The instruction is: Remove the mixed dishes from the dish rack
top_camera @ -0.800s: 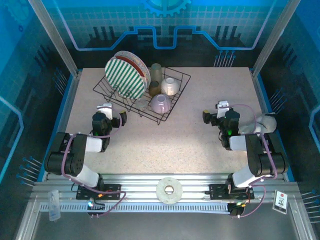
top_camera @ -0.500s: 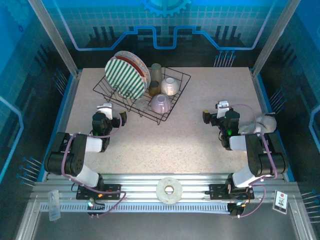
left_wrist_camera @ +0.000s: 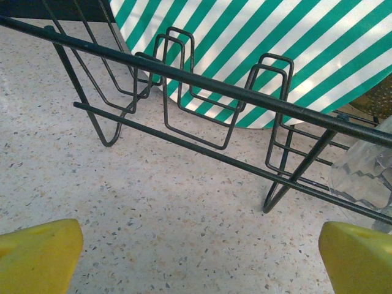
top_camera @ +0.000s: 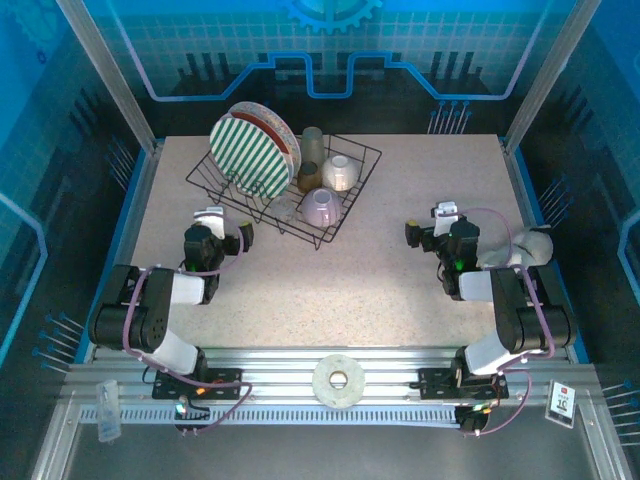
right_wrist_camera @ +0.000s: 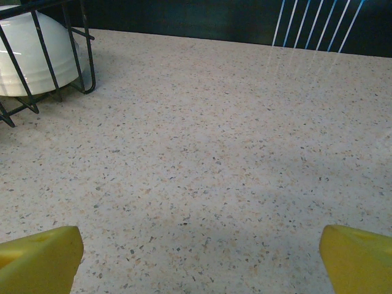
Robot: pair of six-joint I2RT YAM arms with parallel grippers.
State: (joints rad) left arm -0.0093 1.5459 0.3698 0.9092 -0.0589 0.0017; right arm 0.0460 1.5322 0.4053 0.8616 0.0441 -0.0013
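Overhead view of a speckled desk [top_camera: 350,290], with the left arm [top_camera: 150,310] and right arm [top_camera: 520,305] bolted at its near edge. At bottom centre of the frame, a white ring-shaped disc [top_camera: 338,380] lies on the metal rail [top_camera: 400,365] between the arm bases.

Higher up, the left fingers [top_camera: 211,214] sit left of centre and the right fingers [top_camera: 446,211] right of centre. Both pairs are spread wide over bare desk with nothing between them. A white cloth lump [top_camera: 532,244] rests at the desk's right edge, just beside the right arm.

Just beyond the left fingers, in the upper middle of the frame, the black wire dish rack [top_camera: 350,198] stands at an angle on the desk, and all the dishes are in it. A lavender cup [top_camera: 321,206] sits at its near right corner. Behind that are a small brown cup [top_camera: 308,176] and a cream bowl [top_camera: 339,172] side by side, with a pale tumbler [top_camera: 312,142] farther back. A green-and-white striped plate [top_camera: 250,150] stands on edge in the rack's left half, and a plate with a red and dark rim [top_camera: 284,130] stands close behind it.

The left wrist view shows the rack's near wires close up, with the striped plate behind them across the top. The right wrist view shows open desk, with the bowl inside the rack's corner at upper left.
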